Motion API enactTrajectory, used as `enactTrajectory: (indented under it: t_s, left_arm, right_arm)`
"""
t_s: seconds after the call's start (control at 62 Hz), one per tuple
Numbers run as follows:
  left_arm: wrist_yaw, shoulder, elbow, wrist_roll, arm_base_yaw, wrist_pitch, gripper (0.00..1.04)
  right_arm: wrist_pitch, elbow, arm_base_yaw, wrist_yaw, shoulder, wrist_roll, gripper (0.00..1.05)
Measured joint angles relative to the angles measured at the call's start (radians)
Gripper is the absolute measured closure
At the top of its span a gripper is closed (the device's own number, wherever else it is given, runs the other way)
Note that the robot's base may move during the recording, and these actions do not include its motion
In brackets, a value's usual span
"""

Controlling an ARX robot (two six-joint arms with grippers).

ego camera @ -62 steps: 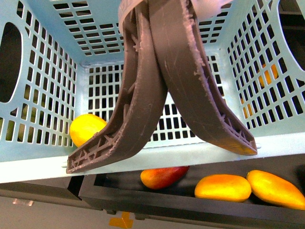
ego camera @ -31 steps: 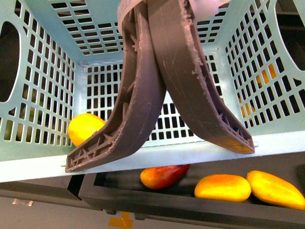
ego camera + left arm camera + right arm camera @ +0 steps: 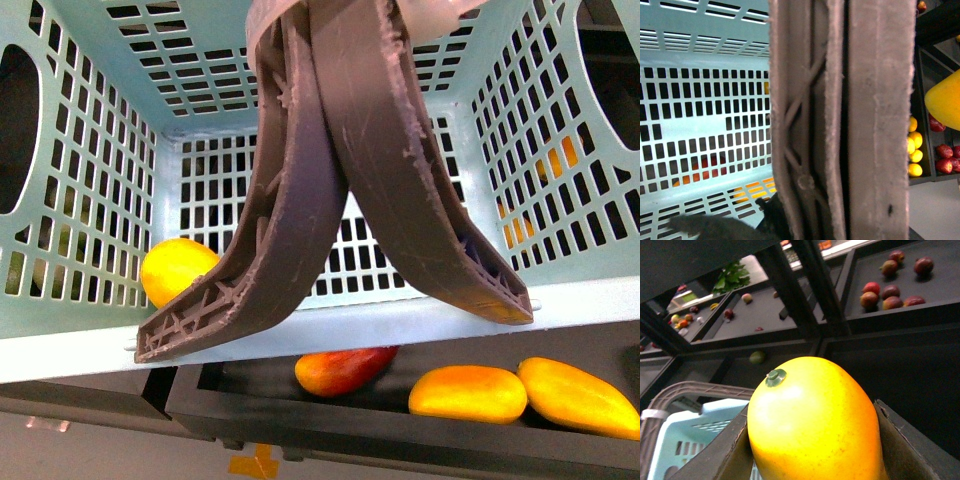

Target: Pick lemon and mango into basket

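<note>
The turquoise basket hangs close in the front view, with its two dark brown handles pressed together. My left gripper is shut on the handles; only a dark part of it shows. A lemon lies inside the basket at its lower left corner. My right gripper is shut on a large yellow-orange mango, stem end up, held just beside the basket. That mango also shows in the left wrist view, outside the basket.
Below the basket a black shelf tray holds three mangoes, one reddish and two orange. Dark shelves with red fruit stand behind. Lemons lie on a shelf beside the handles.
The basket has swung slightly, and the lemon inside has shifted a little to the left in the front view. The handles stay gripped.
</note>
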Motion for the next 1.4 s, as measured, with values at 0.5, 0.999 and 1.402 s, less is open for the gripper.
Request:
enactTrajectory:
  t_s: [0.5, 0.999, 1.402]
  left_arm:
    - [0.002, 0.002, 0.000, 0.003, -0.001, 0.000, 0.91]
    - [0.006, 0.002, 0.000, 0.001, -0.005, 0.000, 0.91]
    - [0.000, 0.002, 0.000, 0.000, -0.001, 0.000, 0.91]
  right_arm:
    - [-0.046, 0.014, 0.165, 0.251, 0.032, -0.071, 0.09]
    - [0.225, -0.488, -0.079, 0.257, -0.385, -0.360, 0.77]
    - [0.267, -0.711, -0.206, 0.138, -0.567, -0.375, 1.03]
